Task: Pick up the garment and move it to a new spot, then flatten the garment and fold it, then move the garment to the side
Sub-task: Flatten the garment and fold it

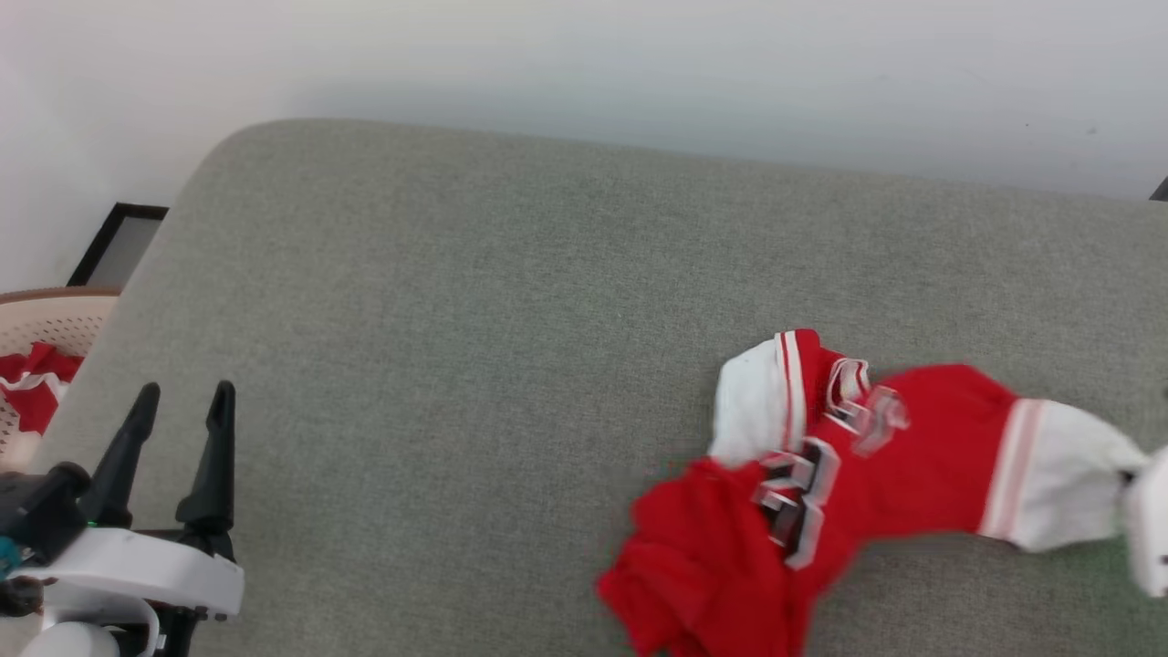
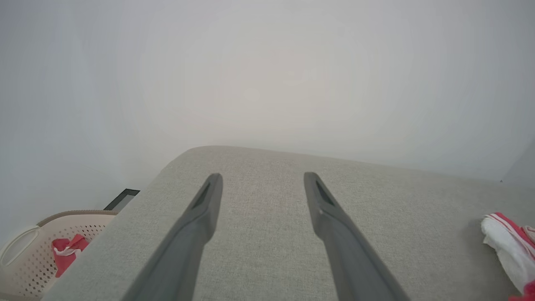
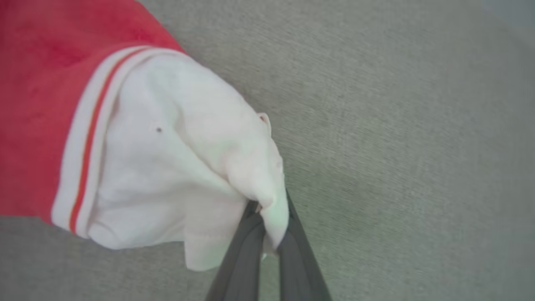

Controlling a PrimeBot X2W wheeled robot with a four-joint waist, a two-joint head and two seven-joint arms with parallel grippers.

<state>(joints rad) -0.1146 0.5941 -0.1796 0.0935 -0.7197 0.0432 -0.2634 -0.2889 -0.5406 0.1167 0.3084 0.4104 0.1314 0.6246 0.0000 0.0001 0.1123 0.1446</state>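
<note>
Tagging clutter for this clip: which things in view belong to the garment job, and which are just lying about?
Job: garment, pinched at its white sleeve by the right fingers; left fingers, open and apart from it; grey cushion under it.
Lying about: basket holding a red cloth; dark frame by the wall.
</note>
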